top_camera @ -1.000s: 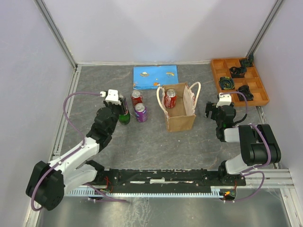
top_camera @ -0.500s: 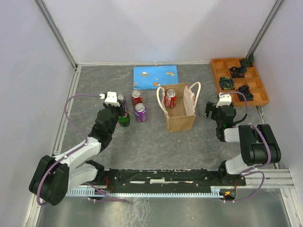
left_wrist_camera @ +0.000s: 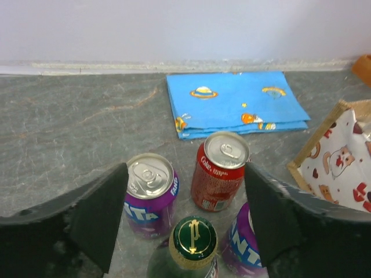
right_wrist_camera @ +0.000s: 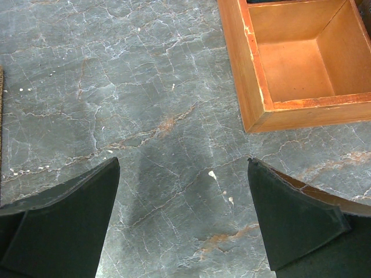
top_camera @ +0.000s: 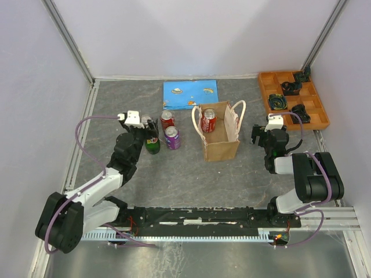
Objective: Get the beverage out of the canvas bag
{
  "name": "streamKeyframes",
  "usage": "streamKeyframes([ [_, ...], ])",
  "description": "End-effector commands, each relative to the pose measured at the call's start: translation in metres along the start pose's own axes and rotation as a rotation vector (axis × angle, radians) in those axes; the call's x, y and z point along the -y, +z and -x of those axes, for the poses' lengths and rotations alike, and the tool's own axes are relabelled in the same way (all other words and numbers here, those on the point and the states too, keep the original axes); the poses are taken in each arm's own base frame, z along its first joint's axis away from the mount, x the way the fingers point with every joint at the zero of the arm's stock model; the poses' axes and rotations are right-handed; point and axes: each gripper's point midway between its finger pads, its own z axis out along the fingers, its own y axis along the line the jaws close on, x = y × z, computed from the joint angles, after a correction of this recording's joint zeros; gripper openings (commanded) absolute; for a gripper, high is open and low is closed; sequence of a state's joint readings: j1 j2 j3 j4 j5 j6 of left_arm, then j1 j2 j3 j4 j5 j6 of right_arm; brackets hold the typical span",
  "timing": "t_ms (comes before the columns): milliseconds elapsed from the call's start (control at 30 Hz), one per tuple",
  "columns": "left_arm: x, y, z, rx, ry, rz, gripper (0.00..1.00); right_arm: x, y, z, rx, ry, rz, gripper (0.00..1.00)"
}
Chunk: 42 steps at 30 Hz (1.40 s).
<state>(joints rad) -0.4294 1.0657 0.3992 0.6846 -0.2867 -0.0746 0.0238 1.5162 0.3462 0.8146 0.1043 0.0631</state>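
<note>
The tan canvas bag (top_camera: pixel 222 147) stands upright mid-table, with a red cola can (top_camera: pixel 208 120) inside it. Its printed lining (left_wrist_camera: pixel 342 159) shows at the right edge of the left wrist view. To the bag's left a green bottle (top_camera: pixel 152 143) with a gold-and-green cap (left_wrist_camera: pixel 193 236) stands on the table. My left gripper (top_camera: pixel 147 131) is open, its fingers either side of the cap without touching it (left_wrist_camera: pixel 186 171). My right gripper (top_camera: pixel 258 135) is open over bare table to the right of the bag (right_wrist_camera: pixel 183 165).
Around the bottle stand a red can (left_wrist_camera: pixel 222 171) and two purple cans (left_wrist_camera: pixel 150 186) (left_wrist_camera: pixel 240 246). A blue cloth (top_camera: pixel 190 94) lies at the back. The orange compartment tray (top_camera: pixel 262 88) with dark items sits back right, its wall (right_wrist_camera: pixel 253 75) close to my right gripper.
My left gripper was shut on the green bottle's neck and has opened and drawn back slightly. The bottle stays upright. The right arm has not moved.
</note>
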Motion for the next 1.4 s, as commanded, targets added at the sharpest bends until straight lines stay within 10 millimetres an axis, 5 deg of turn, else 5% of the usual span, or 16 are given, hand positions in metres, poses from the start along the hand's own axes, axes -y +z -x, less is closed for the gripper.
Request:
streamKeyframes([
  [0, -0.001, 0.002, 0.052, 0.139, -0.050, 0.017, 0.91, -0.001, 0.005, 0.023, 0.069, 0.004, 0.006, 0.99],
  [100, -0.002, 0.001, 0.062, 0.151, -0.044, 0.023, 0.93, -0.001, 0.005, 0.023, 0.068, 0.003, 0.006, 0.99],
  [267, 0.011, 0.010, 0.113, 0.203, 0.007, -0.032, 0.93, -0.001, 0.005, 0.023, 0.068, 0.002, 0.006, 0.99],
  [433, 0.052, 0.033, 0.166, 0.192, 0.025, -0.191, 0.92, -0.001, 0.005, 0.023, 0.068, 0.003, 0.005, 0.99],
  [633, 0.128, 0.058, 0.187, 0.073, 0.095, -0.374, 0.83, -0.001, 0.005, 0.023, 0.069, 0.003, 0.006, 0.99],
  [833, 0.218, 0.066, 0.176, -0.090, 0.215, -0.553, 0.79, -0.001, 0.005, 0.023, 0.068, 0.003, 0.005, 0.99],
  [1000, 0.271, 0.073, 0.127, -0.277, 0.310, -0.689, 0.74, -0.001, 0.005, 0.023, 0.069, 0.003, 0.006, 0.99],
  [1167, 0.298, 0.078, 0.078, -0.410, 0.381, -0.739, 0.69, -0.001, 0.005, 0.023, 0.069, 0.003, 0.006, 0.99],
  [1367, 0.298, 0.090, 0.049, -0.494, 0.376, -0.675, 0.66, -0.001, 0.005, 0.023, 0.070, 0.003, 0.006, 0.99],
])
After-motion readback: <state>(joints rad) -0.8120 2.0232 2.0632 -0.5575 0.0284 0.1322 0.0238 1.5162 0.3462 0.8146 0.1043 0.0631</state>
